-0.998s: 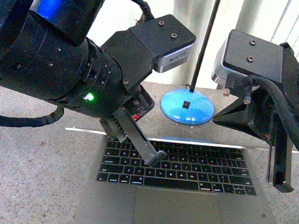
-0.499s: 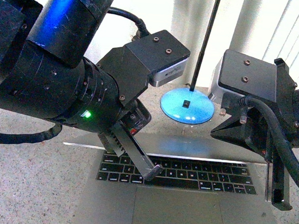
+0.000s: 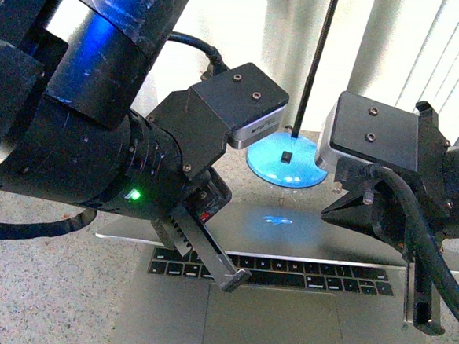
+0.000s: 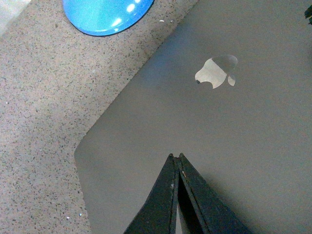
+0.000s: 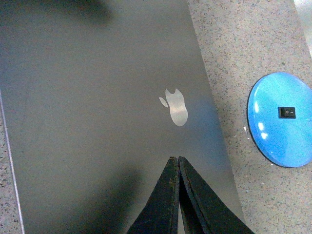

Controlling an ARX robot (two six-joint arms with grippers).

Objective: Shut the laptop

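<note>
While the speckled table [image 3: 32, 284] is bearing the laptop [image 3: 281, 333], its lid [image 4: 219, 146] is leaning low over the keys [image 3: 301, 275]. Both jaws are pressing shut and empty, the left gripper [image 4: 175, 156] and right gripper [image 5: 174, 158] pointing at the lid's back. A blue lamp base [image 3: 287, 162] is sitting behind.

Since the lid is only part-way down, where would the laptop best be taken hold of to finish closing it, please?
Rather than pinch it, press the laptop's lid on its flat outer face near the free edge, coming from above and behind. It is thin, broad and tilted over the keyboard.
</note>
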